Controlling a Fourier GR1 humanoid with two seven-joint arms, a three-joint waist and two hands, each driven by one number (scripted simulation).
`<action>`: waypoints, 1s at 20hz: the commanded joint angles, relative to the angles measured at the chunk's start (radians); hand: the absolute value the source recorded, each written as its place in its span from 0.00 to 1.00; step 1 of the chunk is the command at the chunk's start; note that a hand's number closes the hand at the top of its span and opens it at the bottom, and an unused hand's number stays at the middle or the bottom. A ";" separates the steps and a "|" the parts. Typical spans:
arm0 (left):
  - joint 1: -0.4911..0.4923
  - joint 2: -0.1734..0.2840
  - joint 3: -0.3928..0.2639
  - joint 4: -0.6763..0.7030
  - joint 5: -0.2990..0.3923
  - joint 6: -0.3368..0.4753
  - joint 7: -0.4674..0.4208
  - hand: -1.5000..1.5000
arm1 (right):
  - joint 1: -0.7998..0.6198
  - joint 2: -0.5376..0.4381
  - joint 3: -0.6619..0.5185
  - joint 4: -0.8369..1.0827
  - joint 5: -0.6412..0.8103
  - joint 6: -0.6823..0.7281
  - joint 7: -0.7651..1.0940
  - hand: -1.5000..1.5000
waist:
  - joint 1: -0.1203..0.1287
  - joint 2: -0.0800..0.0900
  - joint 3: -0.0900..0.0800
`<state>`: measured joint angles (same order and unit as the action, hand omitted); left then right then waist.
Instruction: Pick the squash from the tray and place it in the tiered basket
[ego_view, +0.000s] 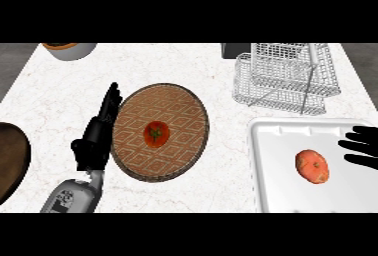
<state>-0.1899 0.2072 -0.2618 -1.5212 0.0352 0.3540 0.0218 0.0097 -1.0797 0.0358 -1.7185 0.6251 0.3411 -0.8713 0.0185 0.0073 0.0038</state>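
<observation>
Orange squash (312, 166) mid-tray (273, 195); right robot hand (363, 147) open at tray's right edge, empty.

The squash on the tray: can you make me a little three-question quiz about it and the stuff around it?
1. True or false: the squash lies on the white tray.
2. Which stands behind the tray? A) wire tiered basket B) a kettle
3. What does the patterned round plate hold?

Key:
1. True.
2. A.
3. A small orange-red vegetable; the left hand is beside that plate, and the right hand shows at the tray's right edge, fingers straight.
</observation>
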 joint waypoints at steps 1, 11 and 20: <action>0.031 -0.008 -0.022 -0.018 -0.035 -0.001 0.000 0.50 | -0.050 0.016 0.034 0.165 0.057 -0.044 -0.211 0.00 | -0.003 -0.004 -0.003; -0.047 -0.046 0.042 0.026 -0.058 -0.017 0.046 0.50 | -0.217 0.142 0.098 0.445 0.184 -0.097 -0.211 0.00 | -0.012 -0.005 -0.004; 0.018 -0.050 0.068 0.028 -0.057 -0.043 -0.023 0.50 | -0.330 0.198 0.181 0.596 0.229 -0.120 -0.262 0.00 | -0.004 -0.003 -0.003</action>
<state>-0.1587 0.1740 -0.2106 -1.5384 -0.0159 0.3105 0.0276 -0.2465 -0.9114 0.1997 -1.2196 0.8378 0.1862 -1.0004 0.0113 0.0022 0.0003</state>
